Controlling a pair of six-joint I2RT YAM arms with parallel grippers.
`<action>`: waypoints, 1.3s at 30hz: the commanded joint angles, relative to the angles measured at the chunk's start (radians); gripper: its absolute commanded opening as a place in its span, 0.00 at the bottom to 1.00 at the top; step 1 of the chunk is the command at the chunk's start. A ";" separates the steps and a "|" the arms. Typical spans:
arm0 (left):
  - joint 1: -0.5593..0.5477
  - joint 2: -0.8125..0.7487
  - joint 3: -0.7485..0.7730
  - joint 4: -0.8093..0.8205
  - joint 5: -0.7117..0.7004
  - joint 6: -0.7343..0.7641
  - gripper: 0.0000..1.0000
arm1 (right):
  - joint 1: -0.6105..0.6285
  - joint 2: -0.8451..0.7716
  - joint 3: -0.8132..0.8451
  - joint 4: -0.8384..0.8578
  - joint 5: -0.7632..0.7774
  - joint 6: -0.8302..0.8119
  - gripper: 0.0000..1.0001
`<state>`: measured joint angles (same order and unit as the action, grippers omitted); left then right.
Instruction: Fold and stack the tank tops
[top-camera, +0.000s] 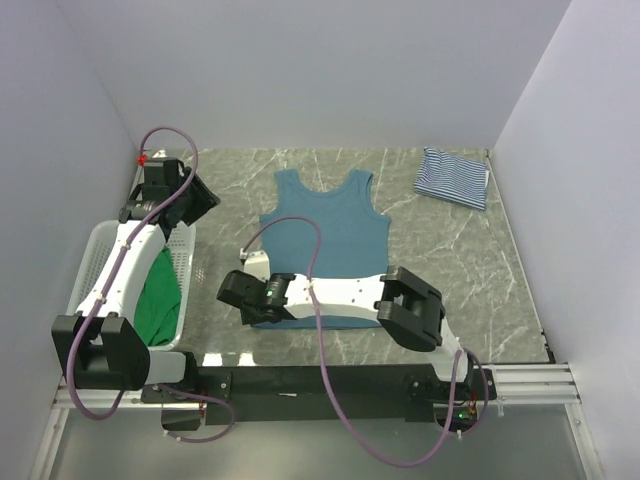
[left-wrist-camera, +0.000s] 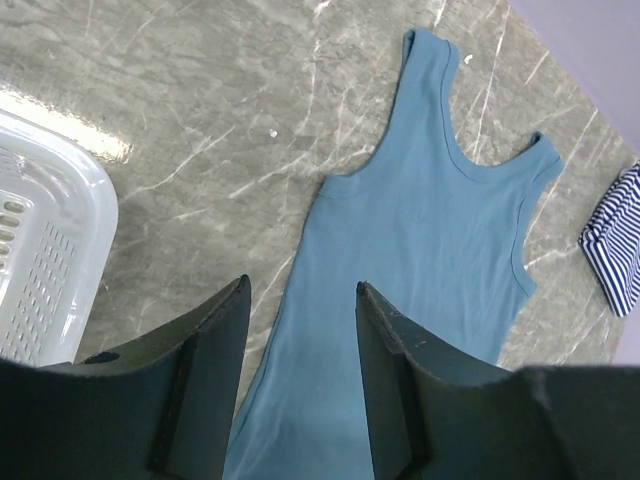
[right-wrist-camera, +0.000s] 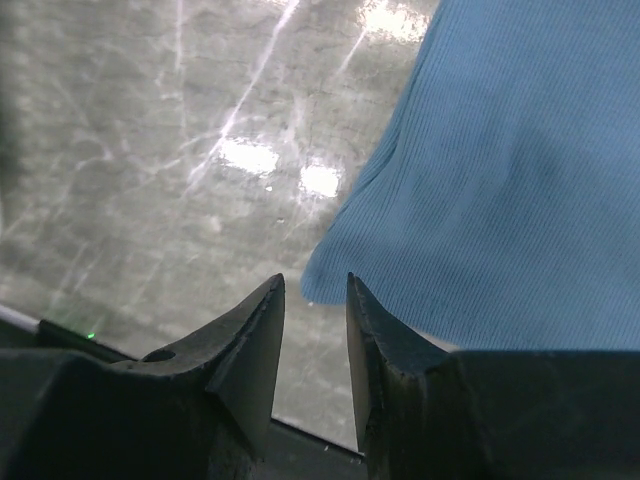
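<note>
The teal-blue tank top (top-camera: 325, 235) lies spread flat mid-table, straps toward the back. A striped tank top (top-camera: 452, 177) sits folded at the back right. The green tank top (top-camera: 160, 295) is bunched in the white basket (top-camera: 100, 250). My left gripper (left-wrist-camera: 302, 285) hovers open to the left of the teal top, holding nothing. My right gripper (right-wrist-camera: 314, 280) is low at the teal top's (right-wrist-camera: 500, 180) near left hem corner. Its jaws stand narrowly open and empty, and the corner lies just past the tips. In the top view it (top-camera: 232, 291) is reached across from the right.
The white mesh basket (left-wrist-camera: 40, 260) stands at the table's left edge under my left arm. The right arm's forearm (top-camera: 340, 293) lies across the teal top's hem. White walls close in the left, back and right. A black rail (top-camera: 330, 380) runs along the near edge.
</note>
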<state>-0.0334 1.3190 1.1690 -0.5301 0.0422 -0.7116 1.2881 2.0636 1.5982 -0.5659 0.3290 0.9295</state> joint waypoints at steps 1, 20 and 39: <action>0.006 -0.018 0.029 0.019 0.039 0.031 0.51 | 0.008 0.024 0.058 -0.042 0.033 -0.009 0.38; -0.029 0.048 -0.138 0.172 0.117 -0.071 0.48 | 0.019 -0.017 -0.139 0.061 -0.031 -0.031 0.00; -0.187 0.259 -0.318 0.481 0.084 -0.147 0.51 | 0.004 -0.368 -0.550 0.327 -0.217 0.000 0.00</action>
<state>-0.2073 1.5455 0.8158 -0.1352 0.1307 -0.8566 1.2911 1.7393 1.0595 -0.2817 0.1303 0.9096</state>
